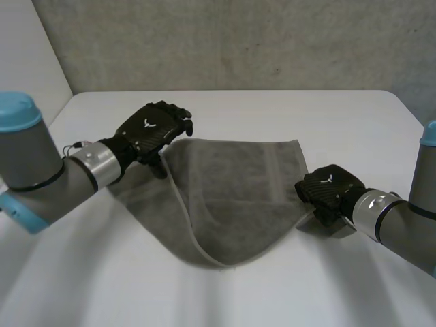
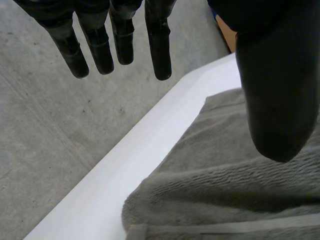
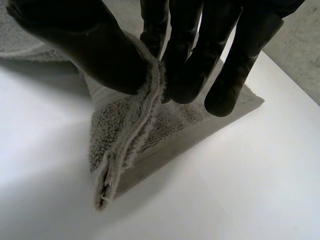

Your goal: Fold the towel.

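Note:
A grey towel point(image 1: 228, 197) lies partly folded on the white table point(image 1: 286, 109), one layer doubled over the other. My left hand point(image 1: 153, 129) hovers just above the towel's far left corner point(image 2: 165, 200), fingers point(image 2: 160, 50) straight and spread apart from the thumb point(image 2: 280, 100), holding nothing. At the towel's right edge my right hand point(image 1: 325, 189) pinches the doubled hem point(image 3: 135, 130) between thumb point(image 3: 95, 50) and fingers point(image 3: 190, 65), lifting that corner slightly off the table.
A grey wall point(image 1: 238, 41) runs behind the table's far edge. Bare white tabletop point(image 1: 306, 286) lies in front of the towel and beyond it. Seen under my left hand, the table's edge point(image 2: 150, 130) lies before the grey wall point(image 2: 50, 130).

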`<action>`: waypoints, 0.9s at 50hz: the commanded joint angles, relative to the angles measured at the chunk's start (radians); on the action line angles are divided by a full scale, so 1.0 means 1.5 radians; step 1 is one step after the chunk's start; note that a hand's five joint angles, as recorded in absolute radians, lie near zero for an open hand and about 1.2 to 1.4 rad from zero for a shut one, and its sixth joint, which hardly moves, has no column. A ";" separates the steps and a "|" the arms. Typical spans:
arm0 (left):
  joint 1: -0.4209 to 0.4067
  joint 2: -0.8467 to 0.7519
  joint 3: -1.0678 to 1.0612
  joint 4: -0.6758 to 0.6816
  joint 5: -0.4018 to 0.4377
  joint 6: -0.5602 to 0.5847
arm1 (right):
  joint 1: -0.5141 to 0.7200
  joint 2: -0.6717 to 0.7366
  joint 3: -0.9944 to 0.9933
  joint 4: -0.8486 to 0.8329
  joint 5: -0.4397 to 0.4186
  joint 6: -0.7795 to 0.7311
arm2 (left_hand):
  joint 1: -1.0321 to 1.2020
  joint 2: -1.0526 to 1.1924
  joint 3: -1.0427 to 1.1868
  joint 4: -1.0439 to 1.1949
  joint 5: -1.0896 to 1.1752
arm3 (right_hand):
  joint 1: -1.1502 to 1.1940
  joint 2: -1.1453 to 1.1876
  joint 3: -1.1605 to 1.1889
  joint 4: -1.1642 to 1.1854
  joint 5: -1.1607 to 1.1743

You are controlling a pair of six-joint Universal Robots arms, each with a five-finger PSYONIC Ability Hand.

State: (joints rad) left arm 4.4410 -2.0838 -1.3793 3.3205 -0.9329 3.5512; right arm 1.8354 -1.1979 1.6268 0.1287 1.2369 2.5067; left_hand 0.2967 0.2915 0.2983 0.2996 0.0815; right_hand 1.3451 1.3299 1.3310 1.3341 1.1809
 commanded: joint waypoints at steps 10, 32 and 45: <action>0.007 -0.182 0.191 -0.208 -0.012 0.223 | -0.009 0.007 0.016 -0.014 0.000 -0.001 | -0.022 -0.019 -0.023 -0.024 0.005 | 0.034 0.044 0.044 0.041 0.027; 0.009 -0.225 0.186 -0.183 -0.129 0.333 | -0.009 0.017 0.017 -0.015 0.000 -0.001 | 0.419 0.422 0.418 0.417 0.446 | 0.034 0.044 0.044 0.041 0.027; 0.016 -0.049 0.089 -0.181 -0.121 0.308 | -0.015 -0.021 0.007 0.015 -0.001 0.005 | 0.626 0.629 0.625 0.624 0.653 | 0.034 0.044 0.044 0.041 0.027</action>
State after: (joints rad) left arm 4.4550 -2.3099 -1.1535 3.0461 -1.1196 4.0387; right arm 1.8189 -1.1877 1.6462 0.1142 1.2371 2.5069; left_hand 1.1513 1.2013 1.1925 1.2047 0.9992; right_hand 1.3451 1.3299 1.3311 1.3341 1.1809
